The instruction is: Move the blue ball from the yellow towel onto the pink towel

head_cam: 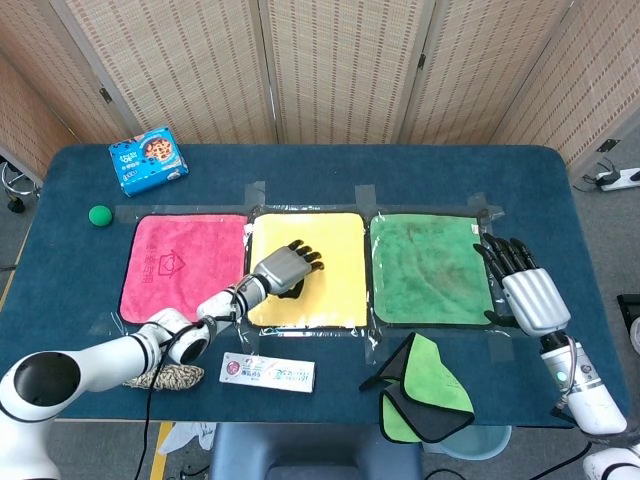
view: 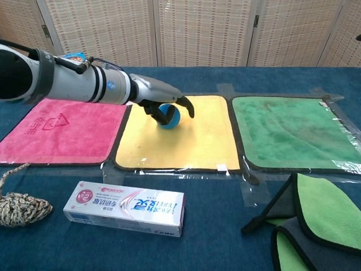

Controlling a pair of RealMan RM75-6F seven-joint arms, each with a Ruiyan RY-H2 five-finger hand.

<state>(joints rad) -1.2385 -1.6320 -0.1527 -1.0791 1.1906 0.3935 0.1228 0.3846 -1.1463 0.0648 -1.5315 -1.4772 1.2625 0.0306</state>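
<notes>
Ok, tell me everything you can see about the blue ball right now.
The blue ball is small, round and plain bright blue, with a smooth matte look. It sits on the yellow towel, toward its back left part, not on the pink towel. The left hand arches over it, dark fingers curled around its top and sides, so only the chest view shows part of it. In the head view the hand hides it completely. Whether it is lifted off the cloth is unclear.

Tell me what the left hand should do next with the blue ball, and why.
Probably finish closing the fingers on the blue ball and lift it slightly. In the chest view the left hand is cupped over the ball, which seems to still sit on the yellow towel, so a firm grip looks needed before carrying it left to the pink towel.
</notes>
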